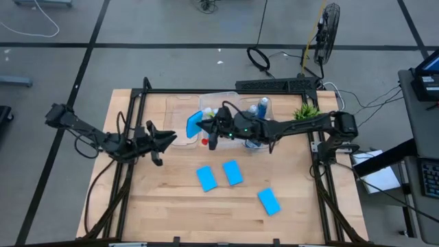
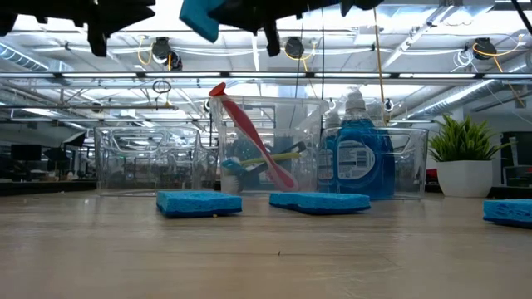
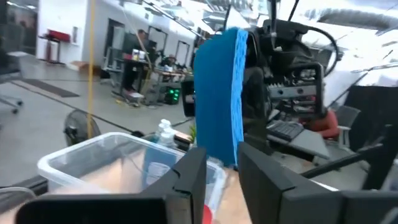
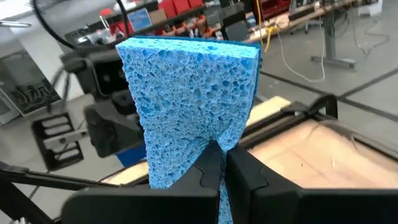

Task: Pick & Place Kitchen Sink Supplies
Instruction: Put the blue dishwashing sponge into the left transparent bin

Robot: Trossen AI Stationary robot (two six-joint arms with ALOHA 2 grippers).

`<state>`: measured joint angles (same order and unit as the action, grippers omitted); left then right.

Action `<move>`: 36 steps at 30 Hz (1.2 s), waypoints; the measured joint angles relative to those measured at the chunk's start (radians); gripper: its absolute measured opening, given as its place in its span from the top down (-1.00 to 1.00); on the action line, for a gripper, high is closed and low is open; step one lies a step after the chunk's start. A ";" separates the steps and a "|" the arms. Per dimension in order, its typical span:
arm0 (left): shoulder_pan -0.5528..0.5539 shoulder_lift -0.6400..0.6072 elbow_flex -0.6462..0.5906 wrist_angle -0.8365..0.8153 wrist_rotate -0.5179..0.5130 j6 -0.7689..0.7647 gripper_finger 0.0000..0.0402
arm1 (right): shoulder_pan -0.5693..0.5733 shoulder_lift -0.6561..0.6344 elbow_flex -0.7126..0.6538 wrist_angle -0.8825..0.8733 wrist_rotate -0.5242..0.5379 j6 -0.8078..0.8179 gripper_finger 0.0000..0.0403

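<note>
My right gripper (image 1: 208,127) is shut on a light-blue sponge (image 1: 194,125), held high over the clear bins (image 1: 214,103); the sponge also shows at the top of the low view (image 2: 199,17). My left gripper (image 1: 164,140) is open and empty, level, just left of that sponge, which stands edge-on before its fingers (image 3: 221,93). Three more sponges (image 1: 206,178) (image 1: 232,172) (image 1: 269,201) lie flat on the table. A red brush (image 2: 249,133) leans in a clear container, its head on the rim. Blue bottles (image 2: 357,149) stand in the right bin. My right gripper pinches the sponge's near end (image 4: 214,144) between its two fingers, across the two broad faces, and the sponge is dented in there. The fingers come level from the table's right. The sponge stands on edge, sticking out past the fingertips, lifted clear of everything.
A potted plant (image 1: 306,110) stands at the back right beside the bins. A wide clear bin (image 2: 150,158) sits at the back left of the container. The dark frame rails (image 1: 137,103) run along the table's sides. Bare wood (image 1: 164,206) lies near the front.
</note>
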<state>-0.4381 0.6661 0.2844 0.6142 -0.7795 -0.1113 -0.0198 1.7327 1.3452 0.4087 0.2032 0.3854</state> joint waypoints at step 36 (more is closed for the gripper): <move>0.217 0.391 0.278 -0.135 0.045 0.049 0.58 | -0.015 0.033 0.007 -0.004 0.000 0.014 1.00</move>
<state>-0.2209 1.0570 0.5625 0.4795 -0.7347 -0.0621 -0.0345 1.7660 1.3518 0.4049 0.2036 0.3995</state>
